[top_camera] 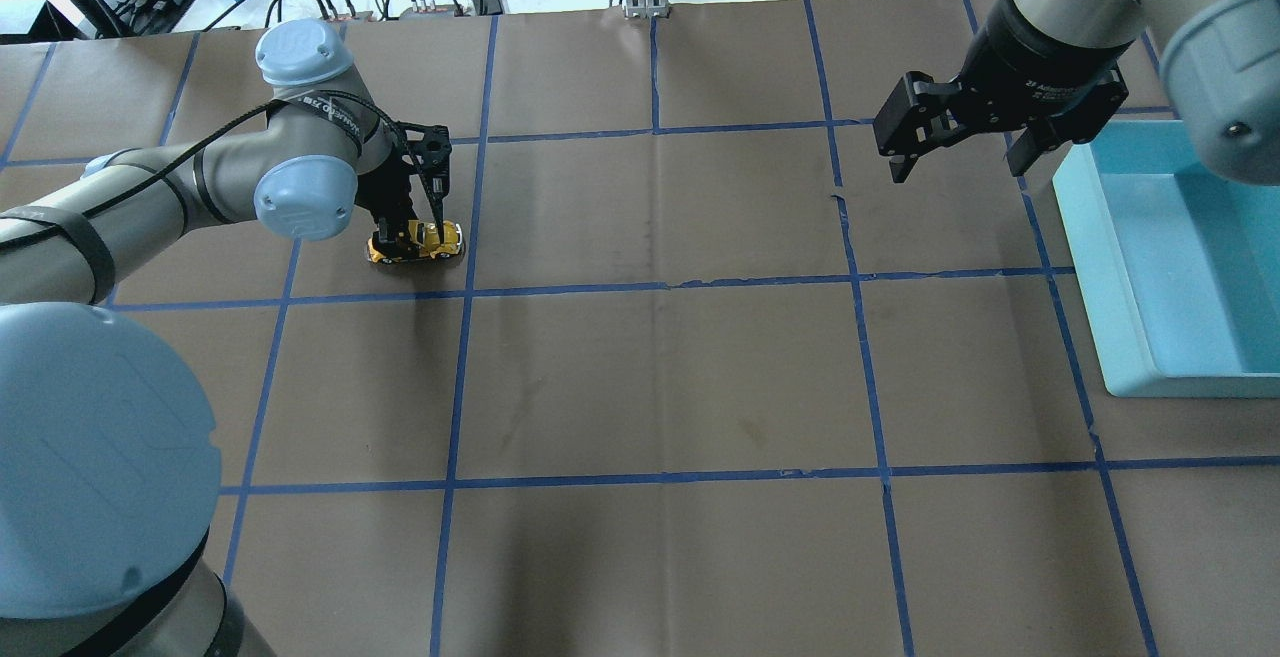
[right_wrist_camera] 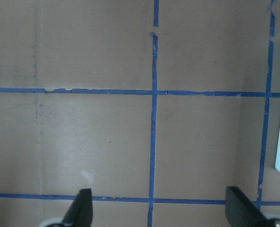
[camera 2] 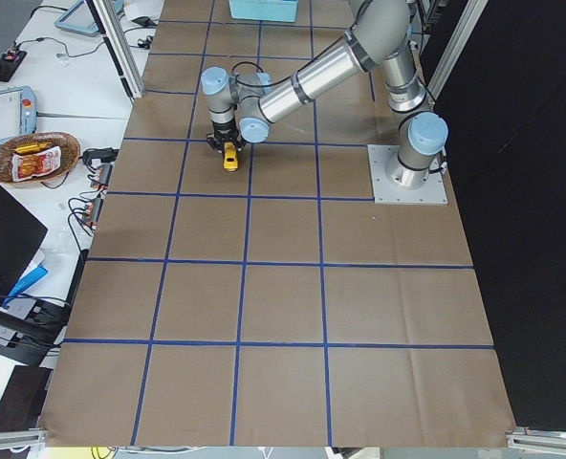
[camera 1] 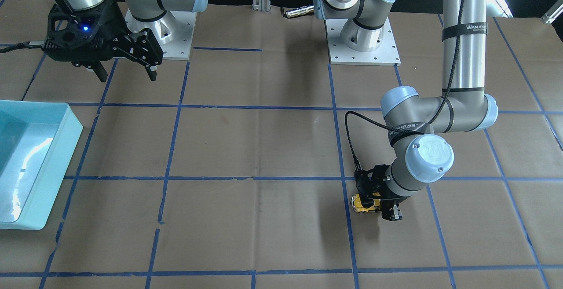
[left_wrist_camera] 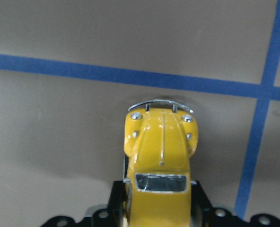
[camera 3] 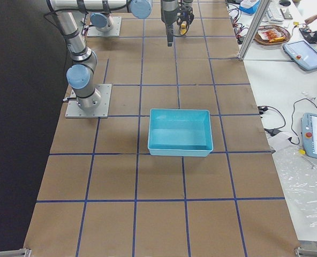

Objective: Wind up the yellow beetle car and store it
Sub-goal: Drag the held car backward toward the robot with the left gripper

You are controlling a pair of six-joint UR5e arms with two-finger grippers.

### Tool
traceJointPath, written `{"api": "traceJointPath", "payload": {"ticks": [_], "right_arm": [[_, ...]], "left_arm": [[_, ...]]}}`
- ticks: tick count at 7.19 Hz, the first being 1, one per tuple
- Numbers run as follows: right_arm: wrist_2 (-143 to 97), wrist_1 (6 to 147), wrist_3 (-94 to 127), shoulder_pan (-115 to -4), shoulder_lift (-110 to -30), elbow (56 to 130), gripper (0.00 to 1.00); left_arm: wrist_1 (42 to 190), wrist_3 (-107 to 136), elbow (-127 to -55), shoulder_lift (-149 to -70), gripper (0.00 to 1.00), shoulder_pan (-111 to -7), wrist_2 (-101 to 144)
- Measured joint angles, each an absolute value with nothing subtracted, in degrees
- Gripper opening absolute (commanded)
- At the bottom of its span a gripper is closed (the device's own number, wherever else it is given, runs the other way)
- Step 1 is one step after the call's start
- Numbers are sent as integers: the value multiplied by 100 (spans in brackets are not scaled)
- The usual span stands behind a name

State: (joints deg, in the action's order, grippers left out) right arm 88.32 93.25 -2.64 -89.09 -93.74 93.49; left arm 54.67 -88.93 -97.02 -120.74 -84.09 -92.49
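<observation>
The yellow beetle car [top_camera: 428, 242] sits on the brown paper on the left side of the table. My left gripper [top_camera: 408, 237] is down around it, its jaws closed against the car's sides. In the left wrist view the car [left_wrist_camera: 160, 156] fills the lower middle, its hood pointing away and its cabin between the fingers. It also shows in the front view [camera 1: 364, 204] and the left side view [camera 2: 229, 156]. My right gripper [top_camera: 958, 152] hangs open and empty above the table, near the bin. Its fingertips [right_wrist_camera: 83, 206] are spread wide.
A light blue bin [top_camera: 1170, 267] stands at the right edge of the table, also seen in the front view [camera 1: 31, 166] and the right side view [camera 3: 180, 132]. Blue tape lines [top_camera: 660, 287] grid the brown paper. The arm bases [camera 1: 363, 42] stand at the robot's side.
</observation>
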Motion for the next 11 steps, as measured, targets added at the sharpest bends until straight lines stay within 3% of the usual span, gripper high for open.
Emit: {"api": "traceJointPath", "payload": {"ticks": [11], "right_arm": [[8824, 9325, -264, -8912, -9384, 9343, 99]], "left_arm": [[5475, -8912, -9799, -12045, 0, -7996, -9219]]}}
